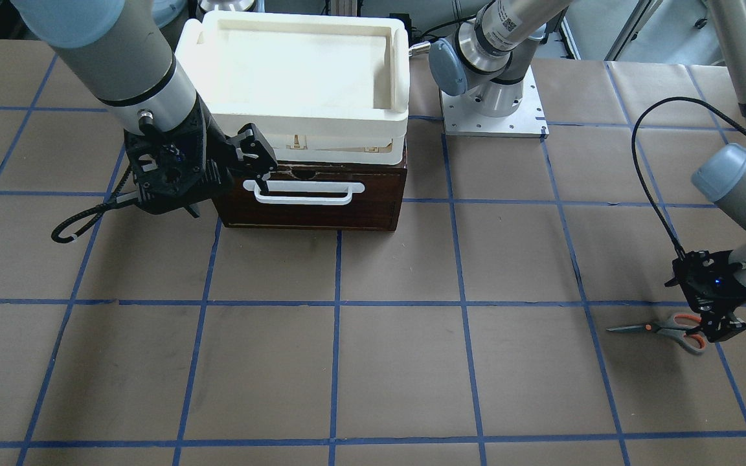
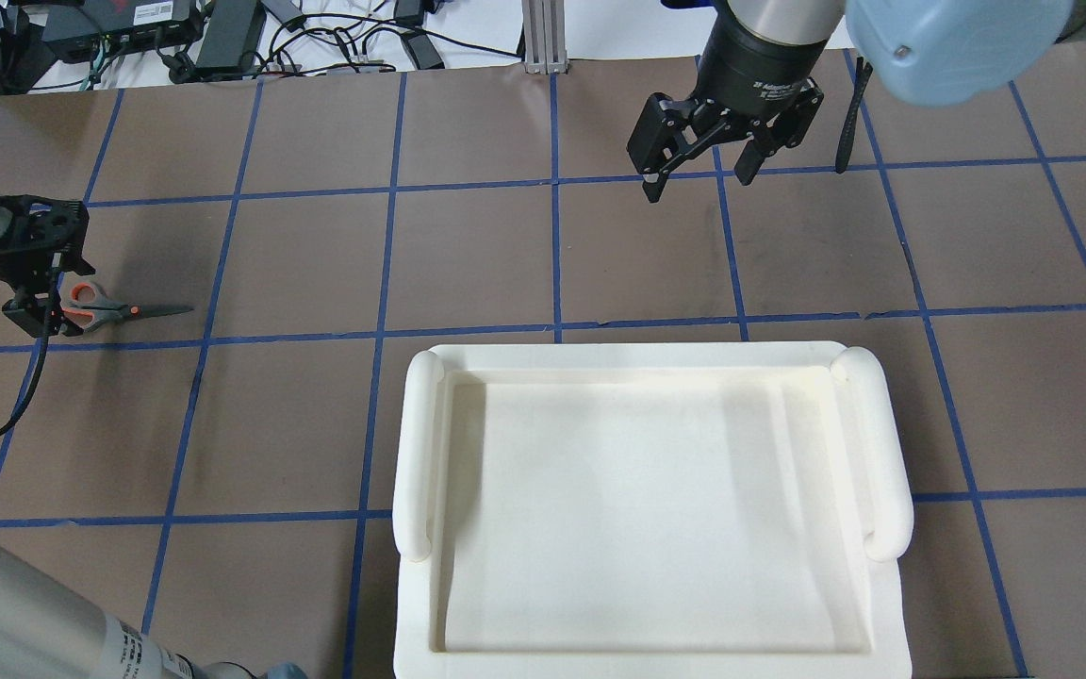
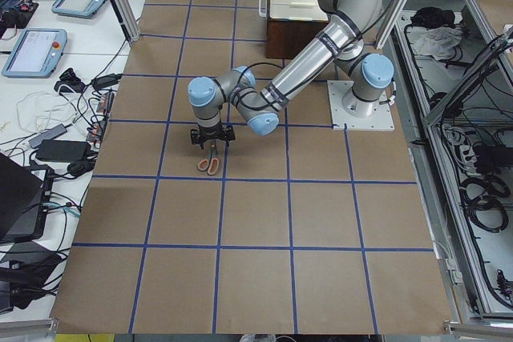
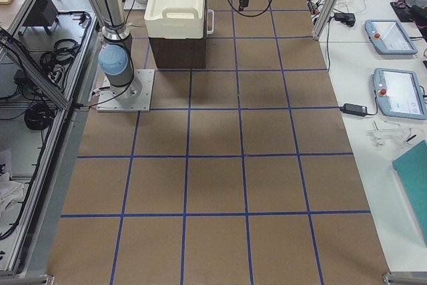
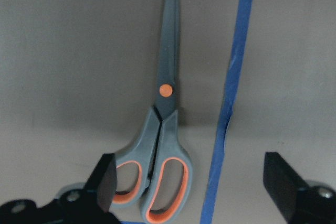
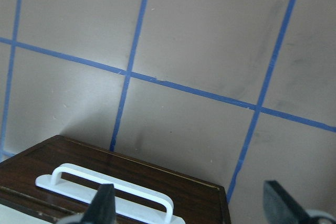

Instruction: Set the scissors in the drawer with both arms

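The scissors (image 1: pixel 661 328) lie flat on the table, blades closed; they also show in the overhead view (image 2: pixel 128 309). My left gripper (image 1: pixel 723 330) hangs open just over their grey and orange handles. In the left wrist view the scissors (image 5: pixel 167 103) lie between the spread fingers (image 5: pixel 102 182), untouched. The dark-brown drawer (image 1: pixel 308 210) is shut, with its white bar handle (image 1: pixel 308 192) on the front. My right gripper (image 1: pixel 229 194) is open high above and out in front of the handle. The right wrist view shows the handle (image 6: pixel 105 192) below the open gripper (image 6: pixel 188 192).
A cream-white plastic tray (image 1: pixel 389 65) sits on top of the drawer's cabinet and hides it in the overhead view (image 2: pixel 430 443). The left arm's base plate (image 1: pixel 493 116) stands beside the cabinet. Blue tape lines grid the brown table. A black cable (image 1: pixel 651 188) loops to the left wrist.
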Tool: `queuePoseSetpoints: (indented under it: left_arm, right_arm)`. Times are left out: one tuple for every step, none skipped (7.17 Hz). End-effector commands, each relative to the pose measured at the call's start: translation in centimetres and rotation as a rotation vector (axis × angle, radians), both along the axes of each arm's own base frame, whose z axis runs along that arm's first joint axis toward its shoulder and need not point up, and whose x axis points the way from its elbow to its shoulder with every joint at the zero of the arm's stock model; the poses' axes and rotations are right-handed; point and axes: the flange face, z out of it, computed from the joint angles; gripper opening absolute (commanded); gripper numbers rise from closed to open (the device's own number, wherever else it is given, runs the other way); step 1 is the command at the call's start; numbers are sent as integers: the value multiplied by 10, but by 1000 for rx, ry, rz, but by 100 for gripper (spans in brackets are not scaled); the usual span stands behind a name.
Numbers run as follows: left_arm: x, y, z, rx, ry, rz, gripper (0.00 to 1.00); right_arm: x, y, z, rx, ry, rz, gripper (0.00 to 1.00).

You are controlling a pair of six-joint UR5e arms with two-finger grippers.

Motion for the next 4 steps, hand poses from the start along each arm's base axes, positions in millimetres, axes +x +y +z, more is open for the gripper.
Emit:
queuePoseSetpoints:
  left_arm:
    - [3,-6,-22,17,22,-33,100]
    - [5,-9,-25,3,14,-35,100]
    - [6,-10,-33,5,16,-43,100]
    - [6,-10,-38,12,21,-50,100]
  right_arm:
    - [2,-2,-2,-17,-22,57,100]
    - [2,-5,-8,-7,-9,60,100]
    - [-8,-14,-20,-30,91,213,100]
    - [-11,-23,-15,-110,138,295,100]
